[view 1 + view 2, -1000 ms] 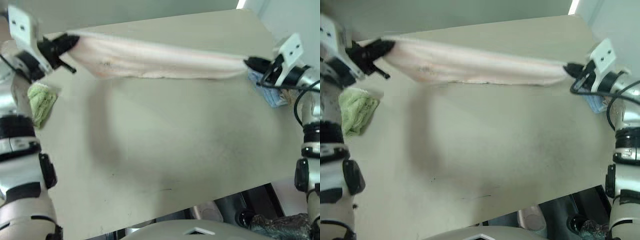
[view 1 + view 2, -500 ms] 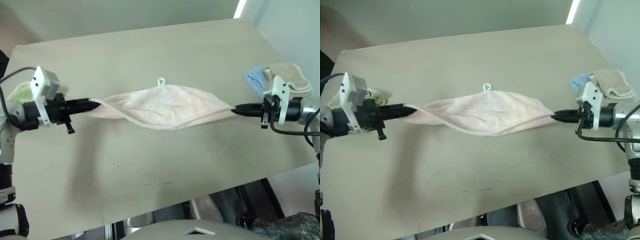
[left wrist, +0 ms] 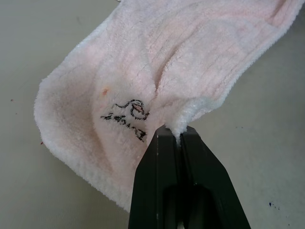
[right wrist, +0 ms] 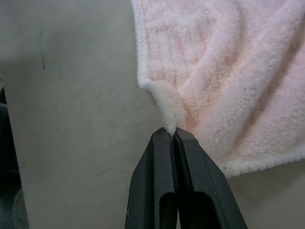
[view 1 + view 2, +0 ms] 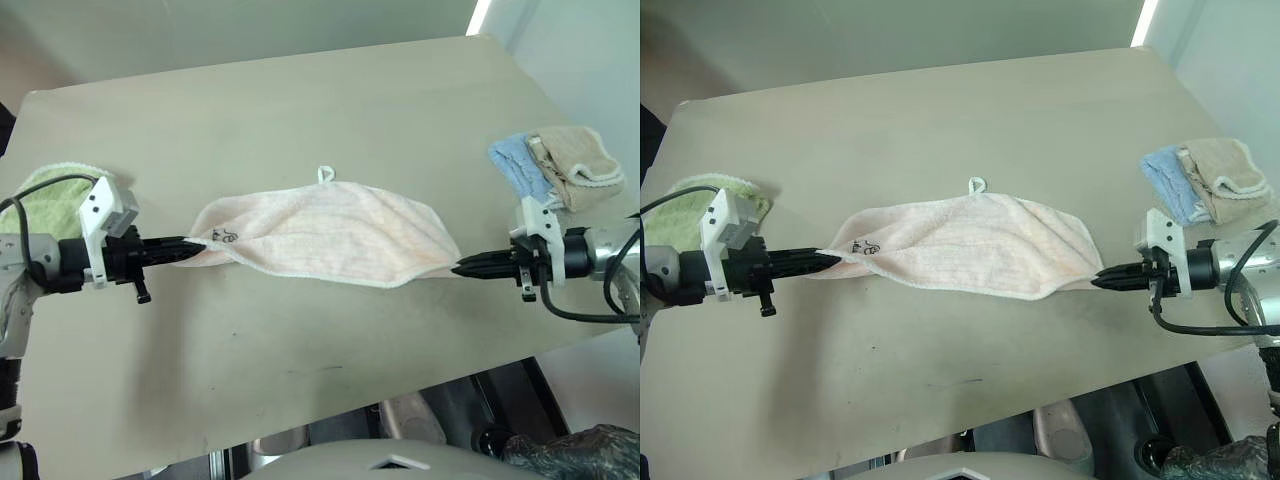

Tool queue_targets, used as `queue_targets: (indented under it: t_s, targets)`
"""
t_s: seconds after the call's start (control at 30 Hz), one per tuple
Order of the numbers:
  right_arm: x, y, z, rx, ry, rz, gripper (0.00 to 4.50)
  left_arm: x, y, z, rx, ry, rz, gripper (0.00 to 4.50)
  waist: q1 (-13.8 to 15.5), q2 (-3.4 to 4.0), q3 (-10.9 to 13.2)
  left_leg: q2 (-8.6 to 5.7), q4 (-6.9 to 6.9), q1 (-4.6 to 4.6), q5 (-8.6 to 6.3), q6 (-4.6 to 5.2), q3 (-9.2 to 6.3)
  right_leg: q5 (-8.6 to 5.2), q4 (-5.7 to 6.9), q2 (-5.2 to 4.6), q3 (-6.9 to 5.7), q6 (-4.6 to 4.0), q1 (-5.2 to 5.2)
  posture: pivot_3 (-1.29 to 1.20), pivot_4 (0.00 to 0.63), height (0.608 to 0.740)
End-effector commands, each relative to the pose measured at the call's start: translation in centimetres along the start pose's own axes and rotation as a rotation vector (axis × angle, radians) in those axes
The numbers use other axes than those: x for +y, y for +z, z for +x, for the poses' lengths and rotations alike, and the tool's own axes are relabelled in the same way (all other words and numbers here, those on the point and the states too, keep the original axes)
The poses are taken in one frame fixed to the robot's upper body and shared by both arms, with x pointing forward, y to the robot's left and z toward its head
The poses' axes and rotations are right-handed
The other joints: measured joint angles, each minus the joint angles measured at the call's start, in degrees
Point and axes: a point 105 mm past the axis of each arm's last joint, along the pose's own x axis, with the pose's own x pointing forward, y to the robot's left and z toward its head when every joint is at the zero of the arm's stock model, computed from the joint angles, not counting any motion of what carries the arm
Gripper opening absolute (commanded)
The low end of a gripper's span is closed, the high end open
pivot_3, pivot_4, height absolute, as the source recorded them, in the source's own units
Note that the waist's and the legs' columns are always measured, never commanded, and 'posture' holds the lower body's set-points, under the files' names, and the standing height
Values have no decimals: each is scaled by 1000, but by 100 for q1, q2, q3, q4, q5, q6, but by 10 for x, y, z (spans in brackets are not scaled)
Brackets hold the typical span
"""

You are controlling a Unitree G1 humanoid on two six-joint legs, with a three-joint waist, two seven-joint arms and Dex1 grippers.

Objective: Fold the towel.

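The pale pink towel (image 5: 320, 232) lies doubled over across the middle of the beige table (image 5: 300, 110), stretched between both arms. Its dark embroidered mark (image 3: 126, 117) faces up near the left end, and a small white loop (image 5: 325, 174) sticks out at the far edge. My left gripper (image 5: 192, 247) is shut on the towel's left corner, pinching a thin fold of terry. My right gripper (image 5: 460, 268) is shut on the right corner, low over the table. Both pinches show close up in the wrist views, left gripper (image 3: 176, 136) and right gripper (image 4: 170, 133).
A green terry cloth (image 5: 45, 190) lies bunched at the table's left edge, behind my left arm. A light blue cloth (image 5: 512, 163) and a beige cloth (image 5: 575, 165) are stacked at the right edge. The table's near edge runs well below both arms.
Both grippers came down and back toward me with the towel. It was held taut in the air over the far side; now it rests doubled on the table's middle.
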Motion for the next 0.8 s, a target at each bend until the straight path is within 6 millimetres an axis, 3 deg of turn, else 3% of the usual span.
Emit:
queue_targets:
  t_s: [0.03,0.23,0.33,0.43,0.6,0.7,0.8]
  targets:
    - [8,0,4,10,28,-5,40,2,11,-6,-3,15,33,0,0,-1,0,0,0,0,0,0,0,0,0,0,0,0,0,0,150,740]
    - [19,-3,-2,26,70,12,40,3,9,-19,51,3,53,0,7,-1,-1,0,-3,-2,-2,-2,0,-4,-1,0,0,-1,-2,0,150,740]
    - [6,-3,-10,28,3,8,40,28,5,-37,98,116,74,0,-2,-1,-1,0,-3,0,-3,-2,0,-4,-1,1,1,-1,-3,0,150,740]
    - [-9,0,-19,19,-63,-4,40,52,16,-56,76,216,80,0,3,-1,-1,2,-6,-1,-3,-2,-4,-1,4,1,2,-6,-9,0,150,740]
    - [-28,13,-31,-19,-149,-49,40,66,43,-70,9,245,134,0,12,-2,-1,1,-6,-13,-6,2,-4,1,4,0,2,-9,-19,0,150,740]
    - [-39,19,-36,-31,-207,-86,40,67,50,-72,-13,233,147,0,14,-2,-1,1,-7,-16,-6,2,-4,0,2,-1,-2,-8,-20,0,150,740]
    - [-63,39,-44,-88,-336,-163,40,74,61,-70,-67,269,193,0,5,-1,-1,2,-7,-22,-6,3,-3,0,0,-2,0,-6,-28,0,150,740]
